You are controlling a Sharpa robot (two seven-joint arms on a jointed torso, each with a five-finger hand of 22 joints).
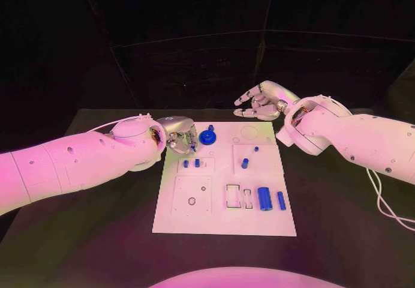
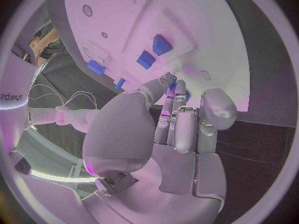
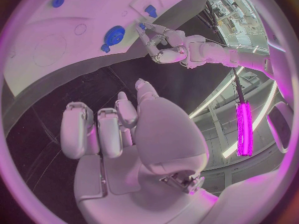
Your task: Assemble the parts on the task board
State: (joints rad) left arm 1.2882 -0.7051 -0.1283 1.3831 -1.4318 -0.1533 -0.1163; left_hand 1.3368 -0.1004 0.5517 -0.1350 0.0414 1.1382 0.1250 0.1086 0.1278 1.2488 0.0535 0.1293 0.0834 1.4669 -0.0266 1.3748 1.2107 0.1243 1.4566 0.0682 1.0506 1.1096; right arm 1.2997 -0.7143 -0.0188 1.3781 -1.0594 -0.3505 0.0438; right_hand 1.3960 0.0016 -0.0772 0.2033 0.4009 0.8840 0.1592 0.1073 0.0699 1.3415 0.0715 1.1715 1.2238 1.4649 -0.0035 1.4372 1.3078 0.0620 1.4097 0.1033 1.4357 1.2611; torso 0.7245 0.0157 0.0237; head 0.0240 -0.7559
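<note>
My left hand (image 1: pixel 180 139) fingering small blue part beside gear (image 1: pixel 207 137), grip unclear; right hand (image 1: pixel 262 100) curled, holding nothing. Cylinders (image 1: pixel 264 197) on board (image 1: pixel 173 222) still loose; most left.

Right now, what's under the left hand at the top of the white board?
The left hand hovers over the task board's far left corner, its fingers reaching a small blue part beside the blue gear. The board directly beneath the palm is covered.

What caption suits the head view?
Left hand reaches beside the blue gear on the task board; right hand hovers beyond it.
</note>
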